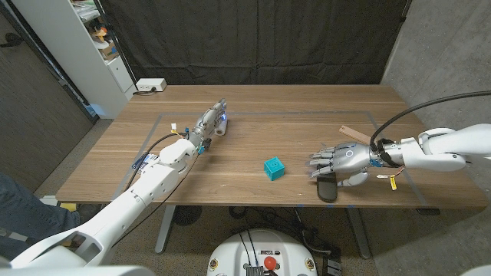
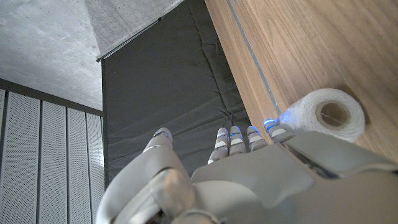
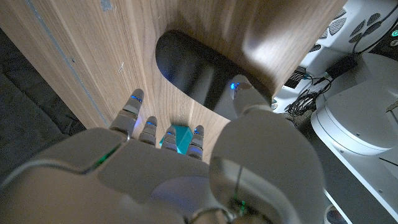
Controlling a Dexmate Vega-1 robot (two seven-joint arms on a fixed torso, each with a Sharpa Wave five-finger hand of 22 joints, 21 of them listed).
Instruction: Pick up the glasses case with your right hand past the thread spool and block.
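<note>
The black glasses case (image 1: 327, 187) lies near the table's front edge on the right. My right hand (image 1: 337, 161) is right over its far end, fingers spread and pointing toward the teal block (image 1: 273, 168), holding nothing. In the right wrist view the thumb (image 3: 245, 93) hangs beside the dark case (image 3: 189, 65), and the block (image 3: 180, 138) peeks out past the fingers. The white thread spool (image 1: 222, 126) lies further back, left of centre. My left hand (image 1: 207, 123) sits beside it with fingers stretched out; its fingertips (image 2: 273, 127) are next to the spool (image 2: 329, 115).
A thin wooden stick (image 1: 354, 134) lies behind my right hand. A white box (image 1: 151, 84) sits on the back left corner of the table, near a white shelf (image 1: 92, 46). A person's leg (image 1: 23, 207) shows at the left edge.
</note>
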